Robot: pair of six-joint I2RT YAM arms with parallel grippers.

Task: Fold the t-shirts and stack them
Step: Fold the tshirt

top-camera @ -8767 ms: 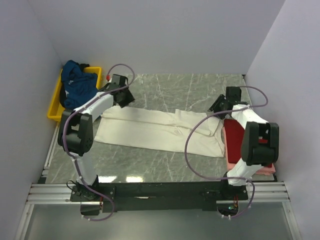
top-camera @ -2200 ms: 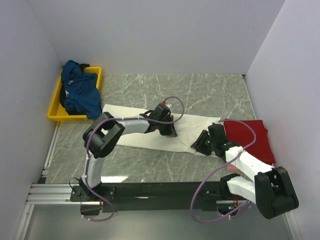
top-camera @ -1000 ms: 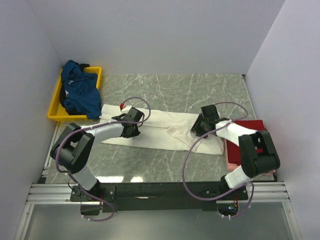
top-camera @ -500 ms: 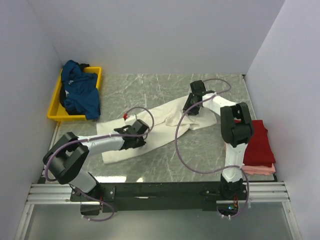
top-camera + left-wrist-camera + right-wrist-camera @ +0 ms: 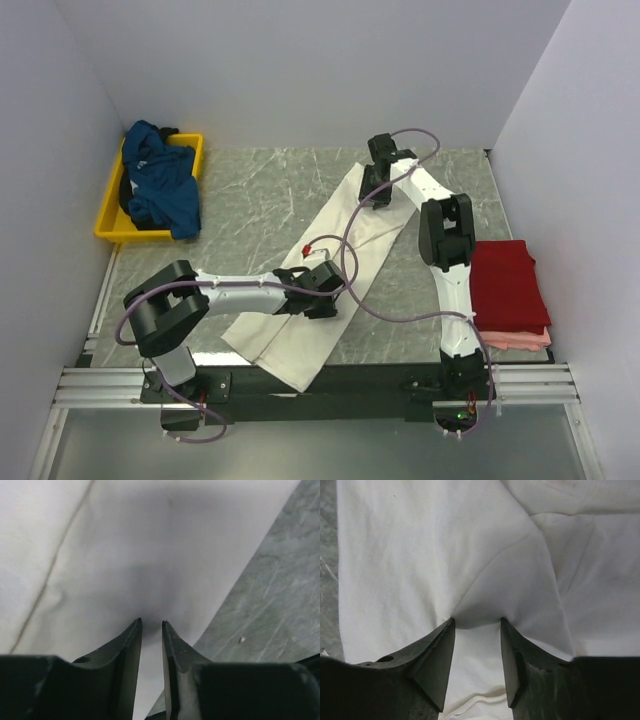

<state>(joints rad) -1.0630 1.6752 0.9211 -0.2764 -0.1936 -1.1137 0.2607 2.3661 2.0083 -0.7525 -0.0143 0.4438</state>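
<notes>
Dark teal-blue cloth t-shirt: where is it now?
In the top view, the dark teal-blue cloth t-shirt lies bunched in the yellow plastic tray, overhanging its near edge, at the far left corner of the table.

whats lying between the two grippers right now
The cream-white t-shirt lies there, a diagonal strip running from the right gripper down to the left gripper, both open over it. The top view shows this.

Outstretched shirt (image 5: 290, 345) mid-table, tray (image 5: 108, 222) with crumpled shirt (image 5: 160, 185) far left, folded shirts (image 5: 510, 290) right.
</notes>
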